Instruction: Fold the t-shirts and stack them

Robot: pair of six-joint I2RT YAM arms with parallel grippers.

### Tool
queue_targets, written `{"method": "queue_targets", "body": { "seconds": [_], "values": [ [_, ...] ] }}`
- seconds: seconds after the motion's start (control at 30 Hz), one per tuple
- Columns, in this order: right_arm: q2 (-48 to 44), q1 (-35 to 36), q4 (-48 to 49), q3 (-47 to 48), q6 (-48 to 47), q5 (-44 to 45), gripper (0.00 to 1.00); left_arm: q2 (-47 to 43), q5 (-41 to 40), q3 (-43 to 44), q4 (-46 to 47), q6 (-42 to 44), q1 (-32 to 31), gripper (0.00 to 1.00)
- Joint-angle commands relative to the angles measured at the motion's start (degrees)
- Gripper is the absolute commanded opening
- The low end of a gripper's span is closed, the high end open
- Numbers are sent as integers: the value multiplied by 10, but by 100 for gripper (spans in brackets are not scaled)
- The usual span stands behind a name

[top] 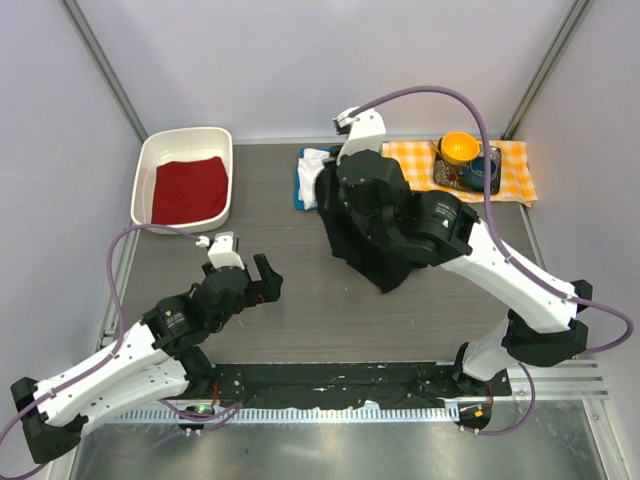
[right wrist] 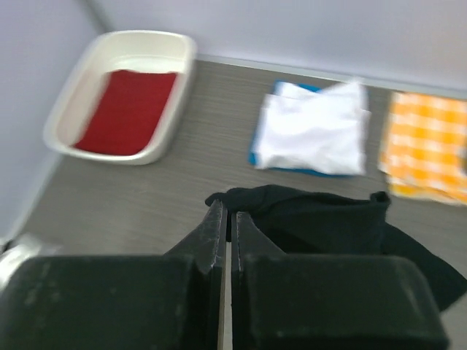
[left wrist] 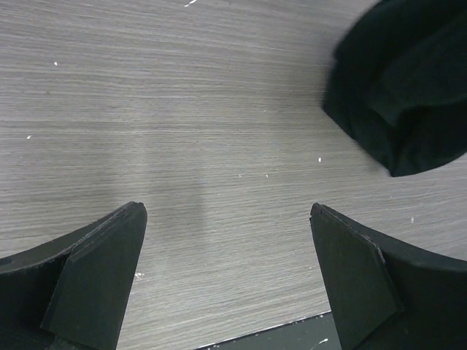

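Note:
The black t-shirt [top: 372, 255] hangs bunched from my right gripper [top: 330, 190], its lower end on the table. In the right wrist view the right gripper [right wrist: 228, 211] is shut on an edge of the black t-shirt [right wrist: 321, 219]. A folded white t-shirt [top: 318, 160] lies on a blue t-shirt [top: 301, 188] at the back centre. Both also show in the right wrist view, the white [right wrist: 314, 127] over the blue [right wrist: 286, 169]. My left gripper [top: 262, 280] is open and empty over bare table, left of the black t-shirt [left wrist: 405, 87]. Its jaws [left wrist: 228, 219] stand wide apart.
A white tray [top: 143, 170] holding a red cloth [top: 188, 190] stands at the back left. An orange-and-white checked cloth [top: 415, 155] at the back right carries an orange bowl [top: 459, 148] and a dark cup [top: 485, 170]. White walls enclose the table.

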Motion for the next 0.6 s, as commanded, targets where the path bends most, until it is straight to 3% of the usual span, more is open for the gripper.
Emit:
{"method": "queue_targets", "body": {
  "seconds": [0.0, 0.13, 0.27, 0.37, 0.43, 0.57],
  "values": [
    [-70, 63, 186, 118, -80, -132, 1, -39, -35, 16, -9, 14, 0, 100],
    [-180, 64, 296, 42, -104, -163, 1, -67, -51, 17, -24, 20, 0, 100],
    [-251, 64, 271, -51, -96, -54, 1, -69, -53, 17, -25, 23, 0, 100],
    [-263, 64, 115, -100, -40, 129, 1, -63, -51, 20, -27, 25, 0, 100],
    [-275, 64, -15, -161, 47, 227, 1, -64, -51, 19, -25, 26, 0, 100],
    [-300, 57, -220, -219, 216, 283, 1, -62, -50, 15, -18, 30, 0, 100]
  ]
}}
